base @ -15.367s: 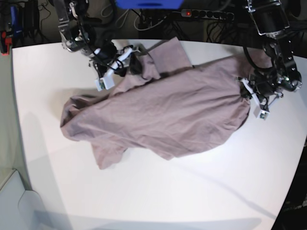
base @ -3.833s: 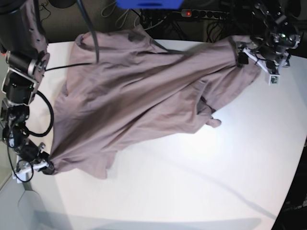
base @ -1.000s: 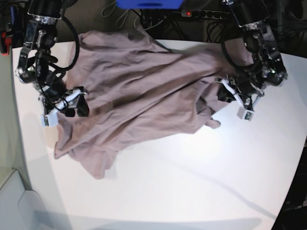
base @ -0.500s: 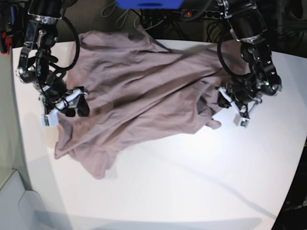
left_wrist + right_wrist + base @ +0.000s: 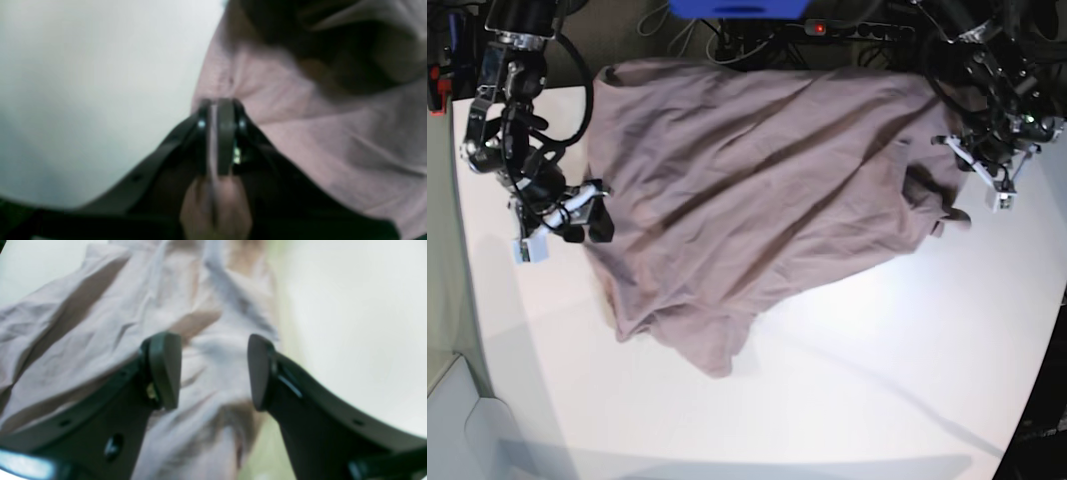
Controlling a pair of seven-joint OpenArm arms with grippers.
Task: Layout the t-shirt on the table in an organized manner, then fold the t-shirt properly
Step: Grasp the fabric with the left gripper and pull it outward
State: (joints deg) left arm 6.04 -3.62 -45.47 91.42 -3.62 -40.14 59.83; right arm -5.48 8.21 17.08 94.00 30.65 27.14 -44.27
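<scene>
Left gripper (image 5: 218,133): jaws pressed together on a thin pinch of the t-shirt (image 5: 757,190), as the left wrist view shows, with cloth bunched between the pads and more of it running away to the right of the frame. In the base view this gripper (image 5: 989,172) sits at the shirt's edge near the far right corner of the table (image 5: 877,380), where a small crumpled lobe of fabric hangs just below it. The grip at an outer edge is presumably meant to drag that side outward and take up slack.

Right gripper (image 5: 213,370): jaws spread wide, holding nothing; the right wrist view shows wrinkled fabric lying beneath and between the open fingers (image 5: 165,368), with bare table on one side. In the base view it (image 5: 577,215) hovers at the shirt's opposite edge, near the table's left side, seemingly poised over a hem it could grasp.

T-shirt: spread across the far half of the table and into the near half, its top border along the far edge, its lowest point past the table's middle. Long diagonal creases cross it and the near margin is folded under unevenly, so the layout step appears unfinished and folding not yet begun. The near edge of the table is bare.
</scene>
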